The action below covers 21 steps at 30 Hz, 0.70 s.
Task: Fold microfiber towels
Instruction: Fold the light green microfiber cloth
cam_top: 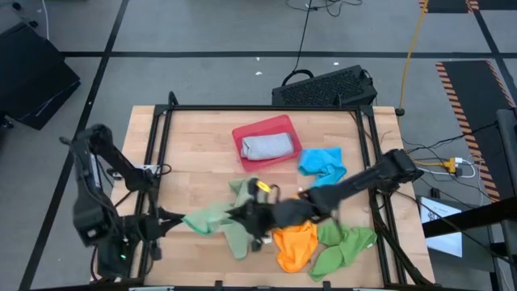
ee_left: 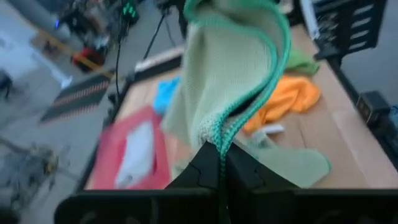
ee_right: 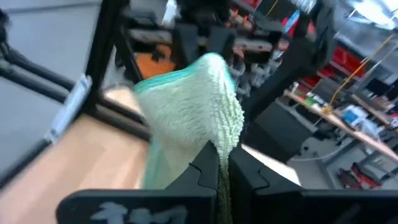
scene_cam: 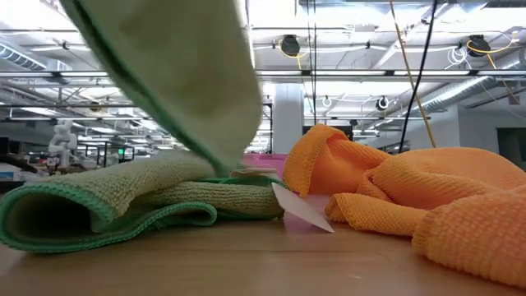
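A sage green microfiber towel (cam_top: 212,218) is raised above the table's near middle, between my two grippers. My left gripper (cam_top: 179,219) is shut on its left end, and my right gripper (cam_top: 241,213) is shut on its right end. In the low view the raised cloth (scene_cam: 173,74) hangs over a second sage green towel (scene_cam: 123,197), which lies bunched flat on the table. An orange towel (cam_top: 295,244) and a bright green towel (cam_top: 343,246) lie crumpled at the near right. A bright blue towel (cam_top: 323,162) lies farther back. My left gripper pinches the towel's dark green hemmed edge (ee_left: 218,134) between its two shut fingers. It comes from the table's left, slanting a little downward. The cloth (ee_left: 230,62) rises clear of the table beyond the fingers, loosely folded. My right gripper pinches a bunched end of the same towel (ee_right: 219,142) between its two shut fingers, coming level from the table's right. How many layers it has, I cannot tell. The cloth (ee_right: 186,106) stands up beyond the fingers and is lifted off the table.
A red tray (cam_top: 279,127) stands at the back middle with a grey-blue towel (cam_top: 268,145) in it. A white tag (scene_cam: 300,207) lies beside the orange towel (scene_cam: 394,189). A black frame (cam_top: 258,107) runs along the table's edges. Bare wood shows at the back left.
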### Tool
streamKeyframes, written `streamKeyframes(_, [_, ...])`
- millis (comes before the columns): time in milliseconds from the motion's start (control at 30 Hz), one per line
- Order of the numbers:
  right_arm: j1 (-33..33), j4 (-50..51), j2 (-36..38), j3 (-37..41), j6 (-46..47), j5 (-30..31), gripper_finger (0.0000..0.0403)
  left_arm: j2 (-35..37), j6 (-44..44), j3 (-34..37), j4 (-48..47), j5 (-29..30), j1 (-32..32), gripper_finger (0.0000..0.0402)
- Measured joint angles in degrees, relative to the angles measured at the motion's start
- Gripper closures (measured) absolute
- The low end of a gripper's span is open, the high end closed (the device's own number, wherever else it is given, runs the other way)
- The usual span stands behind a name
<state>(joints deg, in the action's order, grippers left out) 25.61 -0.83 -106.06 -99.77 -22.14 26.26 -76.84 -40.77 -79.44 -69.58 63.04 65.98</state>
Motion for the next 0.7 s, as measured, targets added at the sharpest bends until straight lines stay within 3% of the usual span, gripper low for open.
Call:
streamKeyframes(167, [4.8,-0.5,4.3,0.0,5.5,7.2,0.04,1.9,15.0,-6.3,4.6,0.1,-0.8,0.0392])
streamKeyframes(267, [6.5,0.1,5.2,0.0,6.0,10.0,0.0399,2.7,18.8,-8.3,4.4,-0.4,-1.4,0.0396])
streamKeyframes(433, [7.8,-0.9,5.2,2.4,10.1,9.9,0.0399,4.3,17.8,-8.3,1.7,-1.1,-4.1,0.0393])
streamKeyframes(700, [5.5,-11.7,5.4,15.2,16.1,11.5,0.0399,4.0,16.4,-6.5,-0.7,-5.8,-14.5,0.0391])
